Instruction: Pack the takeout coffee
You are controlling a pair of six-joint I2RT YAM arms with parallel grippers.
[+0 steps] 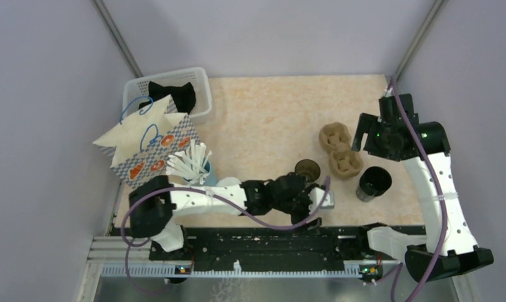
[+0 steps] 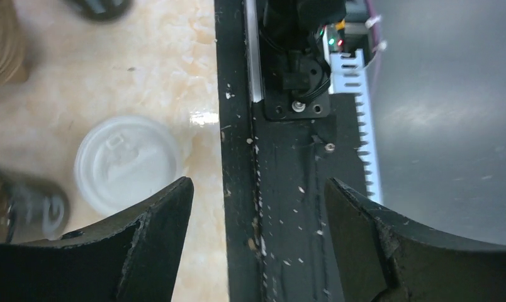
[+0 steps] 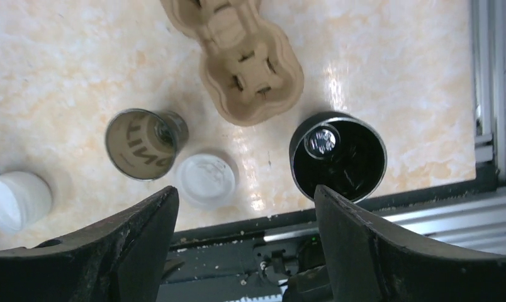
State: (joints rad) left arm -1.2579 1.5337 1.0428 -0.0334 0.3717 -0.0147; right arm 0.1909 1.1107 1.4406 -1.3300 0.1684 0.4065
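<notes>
There are three cups. The brown coffee cup [image 3: 140,143] stands without its lid toward the near edge of the surface [image 1: 263,119], about midway across and just left of the carrier's near end. A black cup [image 3: 338,154] stands to the right of it, and a blue cup [image 1: 208,171] at the left is full of white straws [image 1: 187,162].

There is one lid [image 3: 206,179], round and greyish white. It lies flat on the surface just beside the coffee cup, on its near right (whether the two touch I cannot tell).

There is one cardboard carrier [image 1: 338,151] with two wells. One patterned bag [image 1: 146,148] with blue handles stands at the far left, and one white basket [image 1: 200,78] sits behind it.

There are two hands, and both are released and spread wide. The left hand [image 2: 258,182] hangs over the black rail [image 1: 269,242] at the near edge. Only the rail shows between its fingers, and the lid is just outside one of them. The right hand [image 3: 245,190] hovers above the surface at the far right, well clear of the cups and holding nothing.
</notes>
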